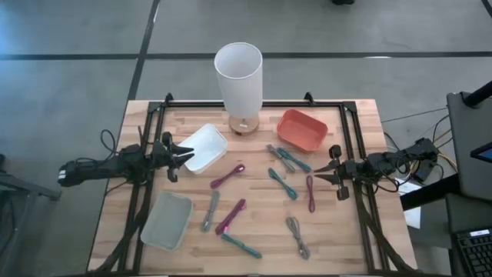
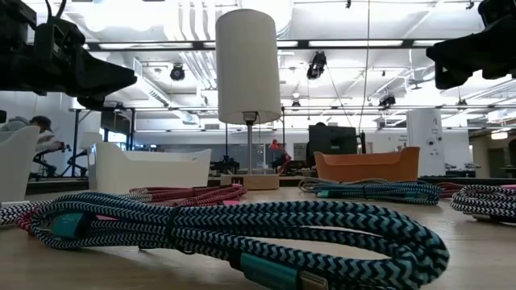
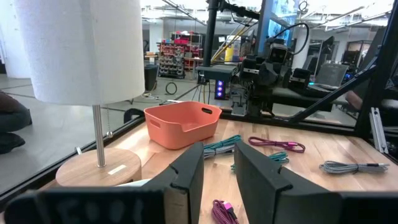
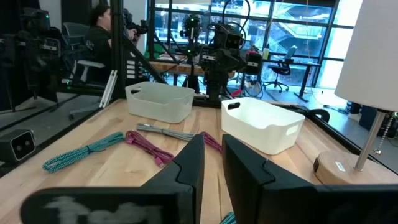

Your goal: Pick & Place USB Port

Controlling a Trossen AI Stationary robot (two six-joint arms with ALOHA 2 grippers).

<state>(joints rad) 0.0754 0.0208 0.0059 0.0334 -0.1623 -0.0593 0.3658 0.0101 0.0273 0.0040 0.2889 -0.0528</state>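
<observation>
Both of my grippers hang empty above the table: my left gripper (image 1: 187,157) sits at the white bin's (image 1: 206,146) edge with a narrow gap between its fingers, my right gripper (image 1: 321,176) beside the maroon cable (image 1: 310,192) with fingers nearly together, each poised, I judge, to pick. Bundled USB cables (image 1: 280,178) lie scattered mid-table, none lifted. I count about nine cables, three bins, one lamp (image 1: 239,77).
</observation>
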